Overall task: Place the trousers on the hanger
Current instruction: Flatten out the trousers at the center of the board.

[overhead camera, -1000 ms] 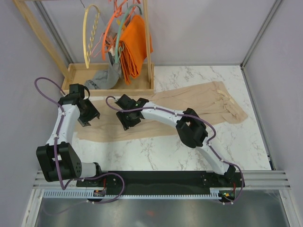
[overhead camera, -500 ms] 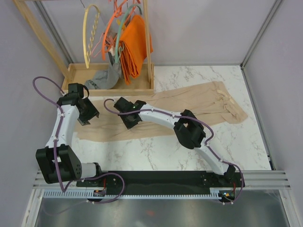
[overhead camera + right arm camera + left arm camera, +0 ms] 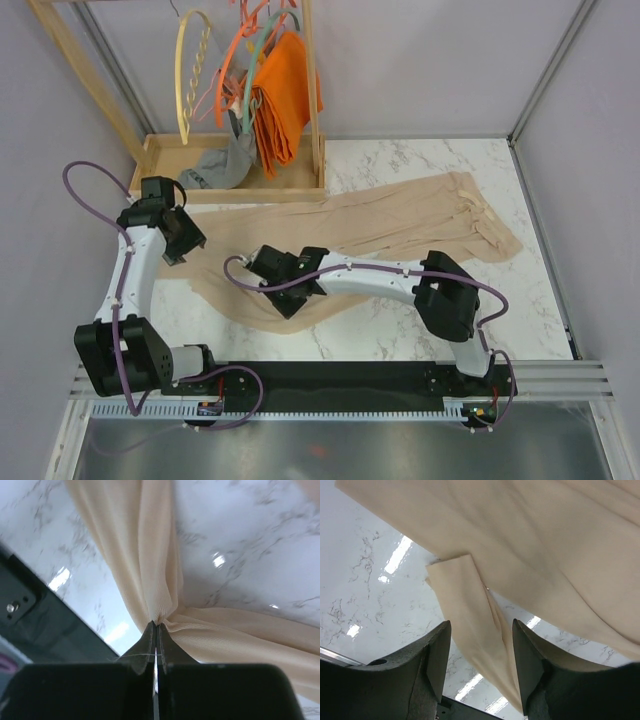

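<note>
The beige trousers (image 3: 400, 220) lie across the marble table, waist at the right and legs running left. My right gripper (image 3: 292, 297) is shut on a pinch of trouser leg (image 3: 150, 555), which fans out from its tips (image 3: 156, 624). My left gripper (image 3: 180, 243) hovers open over the legs' left end. A folded leg end (image 3: 465, 605) lies below and between its fingers (image 3: 437, 662), untouched. The pale yellow hanger (image 3: 190, 75) hangs on the rack at the back left, away from both grippers.
A wooden rack with a tray base (image 3: 240, 185) stands at the back left. It holds orange hangers (image 3: 232, 70), a teal hanger (image 3: 255, 55), an orange cloth (image 3: 285, 95) and a grey garment (image 3: 215, 168). The black base rail (image 3: 330, 380) runs along the near edge.
My right gripper has shut on the trouser leg and dragged it toward the near edge, bunching the fabric there. The left gripper stayed nearly in place and open.
</note>
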You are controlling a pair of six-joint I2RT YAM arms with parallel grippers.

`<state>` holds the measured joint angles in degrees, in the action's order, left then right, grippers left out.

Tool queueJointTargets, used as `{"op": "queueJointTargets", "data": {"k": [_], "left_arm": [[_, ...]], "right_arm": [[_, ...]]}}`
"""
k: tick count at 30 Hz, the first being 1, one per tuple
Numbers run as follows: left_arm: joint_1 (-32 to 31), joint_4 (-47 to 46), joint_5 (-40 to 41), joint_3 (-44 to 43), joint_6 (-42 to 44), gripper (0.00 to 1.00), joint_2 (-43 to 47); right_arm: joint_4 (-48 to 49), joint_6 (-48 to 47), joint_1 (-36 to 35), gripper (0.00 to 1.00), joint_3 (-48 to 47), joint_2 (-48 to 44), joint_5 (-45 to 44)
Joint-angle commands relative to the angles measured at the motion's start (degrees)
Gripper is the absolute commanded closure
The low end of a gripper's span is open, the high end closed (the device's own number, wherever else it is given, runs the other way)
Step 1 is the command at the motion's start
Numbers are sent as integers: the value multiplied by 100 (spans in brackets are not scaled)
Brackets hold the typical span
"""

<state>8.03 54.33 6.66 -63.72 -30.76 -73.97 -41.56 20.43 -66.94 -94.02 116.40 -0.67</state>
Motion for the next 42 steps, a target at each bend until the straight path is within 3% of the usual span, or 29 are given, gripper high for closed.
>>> {"op": "queueJointTargets", "data": {"k": [1,3,4,7,10,13,21,27,31,34,41,42], "left_arm": [[32,113,248,61,9,41,234],[84,209,292,132,-70,41,200],[111,306,301,167,-122,41,147],[277,518,188,394,-228,41,-11],[331,518,-207,633,-211,41,-292],[331,430,-848,782,-211,41,-564],[287,-9,-1237,1019,-369,37,-952],[269,-98,-1080,1266,-623,40,-1593],[269,-97,-684,1310,-869,45,-1699],[287,-89,-507,1345,-975,54,-1874],[357,-45,-586,1389,-1020,98,-1814],[392,16,-586,1345,-1002,98,-1726]], "right_arm": [[298,-91,-30,97,524,-232,801],[324,-65,-30,84,752,-258,1164],[315,-74,-21,70,814,-284,1252],[315,-48,145,52,1043,-574,876],[175,14,653,47,1105,-846,744],[-9,58,1460,46,1149,-1136,560],[-352,330,3588,43,1447,-1366,-65],[-476,577,4573,46,1737,-1330,-478],[-449,524,4830,48,1852,-1383,-443],[-432,559,4944,49,1948,-1427,-504],[-291,489,5138,52,2230,-1296,-549],[-282,471,5155,52,2230,-1269,-583]]}}
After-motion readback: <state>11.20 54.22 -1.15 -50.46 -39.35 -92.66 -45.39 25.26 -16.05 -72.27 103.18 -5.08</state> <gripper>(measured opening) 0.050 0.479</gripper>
